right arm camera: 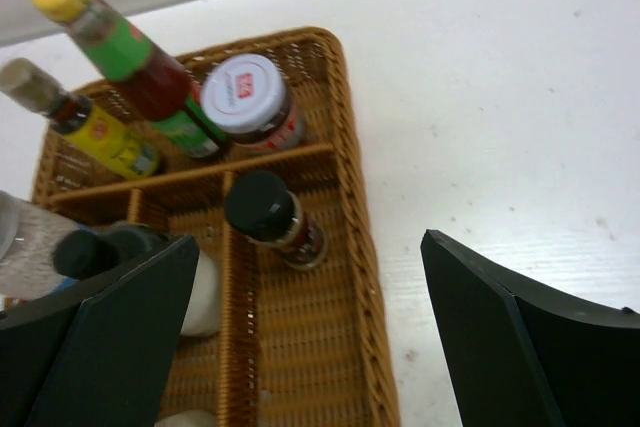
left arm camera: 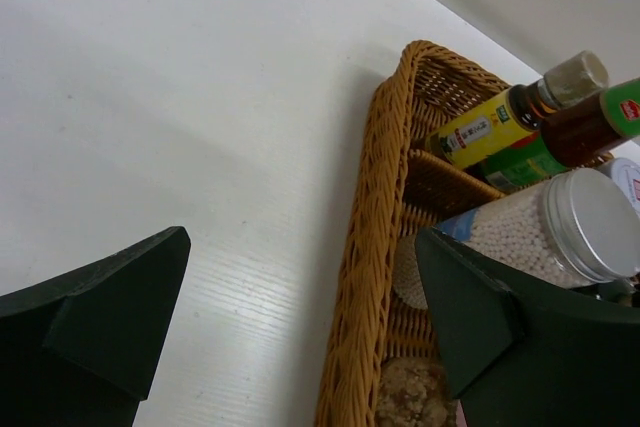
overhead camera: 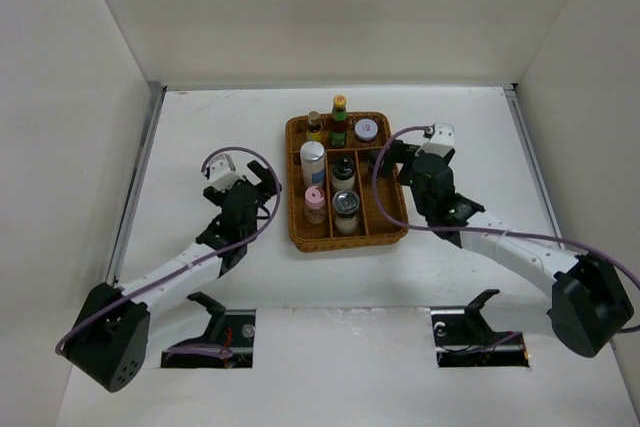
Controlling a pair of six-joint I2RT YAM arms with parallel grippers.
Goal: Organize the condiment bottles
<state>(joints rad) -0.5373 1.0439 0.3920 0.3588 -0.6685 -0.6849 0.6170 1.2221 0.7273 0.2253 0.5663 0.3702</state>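
Observation:
The condiment bottles stand in the brown wicker tray (overhead camera: 395, 232). The back row holds a dark yellow-label bottle (overhead camera: 314, 127), an orange-capped sauce bottle (overhead camera: 339, 119) and a white-lidded jar (overhead camera: 367, 129). In front of them are a silver-lidded white jar (overhead camera: 313, 162), a black-capped bottle (overhead camera: 343, 172), a pink-lidded jar (overhead camera: 315, 204) and a grey-lidded shaker (overhead camera: 346, 212). My left gripper (overhead camera: 268, 185) is open and empty over the table, just left of the tray. My right gripper (overhead camera: 393, 159) is open and empty above the tray's right rim (right arm camera: 365, 247), near another black-capped bottle (right arm camera: 270, 217).
White walls enclose the white table at the back and both sides. Purple cables loop over both arms. Two openings in the table's near edge lie by the arm bases.

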